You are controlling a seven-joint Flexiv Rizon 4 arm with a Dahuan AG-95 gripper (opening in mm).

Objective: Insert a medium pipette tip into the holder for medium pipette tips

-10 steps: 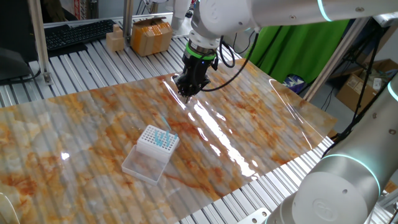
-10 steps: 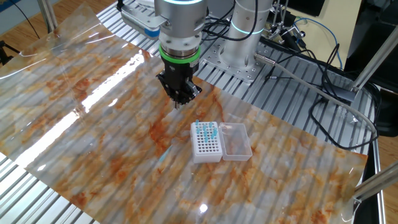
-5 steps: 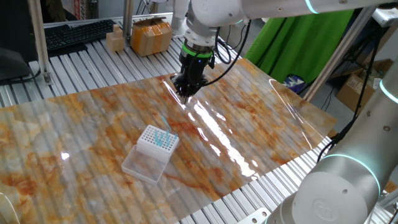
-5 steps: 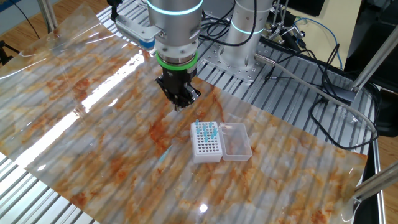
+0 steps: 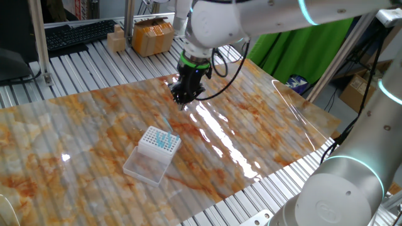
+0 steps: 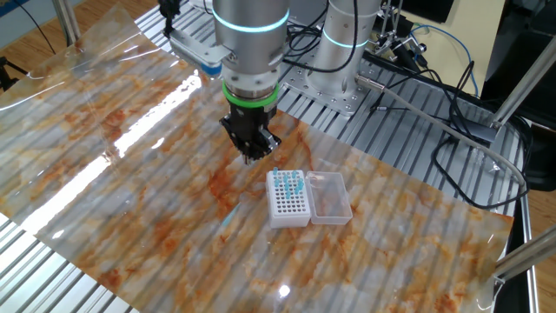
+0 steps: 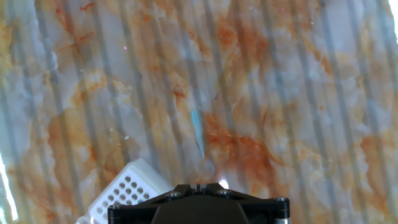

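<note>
— Since edging across the table [image 6: 130,156] toward the rack [image 6: 288,196] over the last second, hangs just short of it now, off the corner nearest the robot's base. Worth noting?

— Worth noting, yes. Puts the gripper [image 6: 254,156] near the rack but not yet over the grid. Seems to be the approach step, with insertion not begun.

— Holding anything?

— No. Looks pinched to a point in both fixed views, yet is merely closed, not clamped on something. Shows closed fingers at the bottom of the hand view.

— And the tip?

— Appears in the hand view as a thin pale-blue sliver [image 7: 198,132], almost dead centre, just above the rack's corner. Lies on the table, not in the grip. Small but visible in the fixed views.

— Rack itself?

— Sits about mid-table, well off every edge, with a few blue tips already standing at one end and the tray [image 6: 331,196] attached. Leaves plenty of free holes.

— Next?

— Probably calls for a short move over the loose tip, then a straight descent to pick it up.
</note>
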